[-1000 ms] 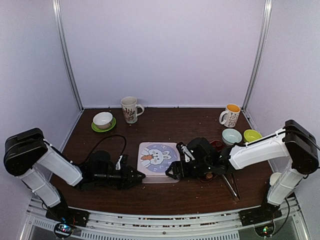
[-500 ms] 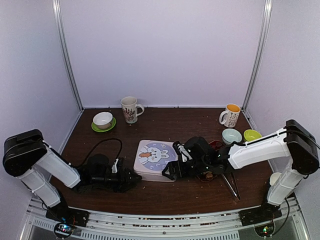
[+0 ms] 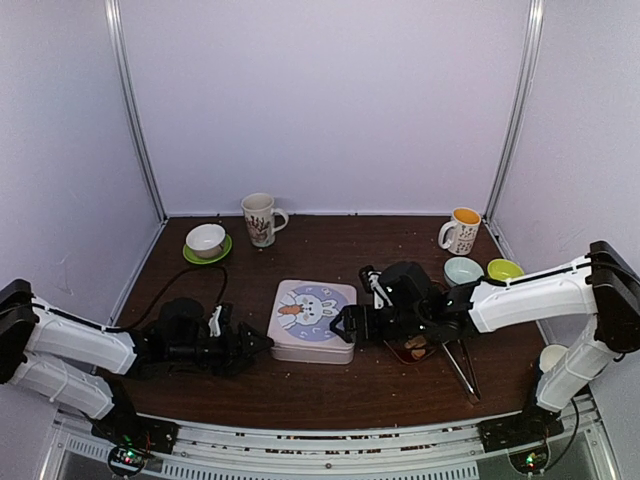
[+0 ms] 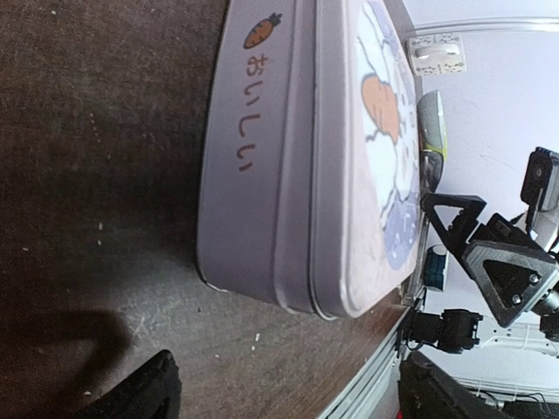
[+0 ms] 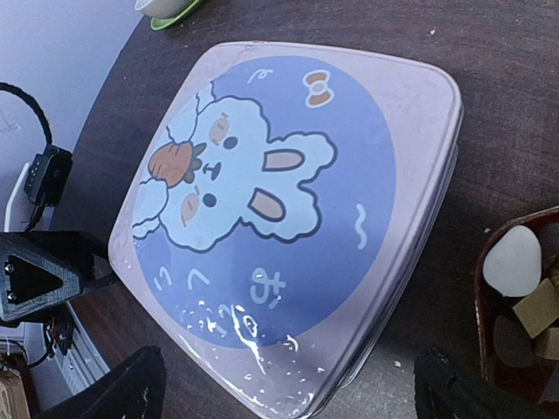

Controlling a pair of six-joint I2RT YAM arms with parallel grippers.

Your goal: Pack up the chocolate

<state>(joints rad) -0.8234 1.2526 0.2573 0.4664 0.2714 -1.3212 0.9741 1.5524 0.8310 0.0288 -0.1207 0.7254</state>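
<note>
The chocolate (image 5: 539,305), small white, tan and dark brown pieces, lies in a shallow dark red dish (image 5: 479,314) just right of the closed pale lilac square tin (image 3: 314,320) with a rabbit lid. With the left pincer (image 3: 262,345) and right pincer (image 3: 342,325) both spread wide and empty either side of it, a lopsided squeeze could skid the tin into the dish and spill sweets. Since a second ago both have opened wider, and the left has backed off the tin.
</note>
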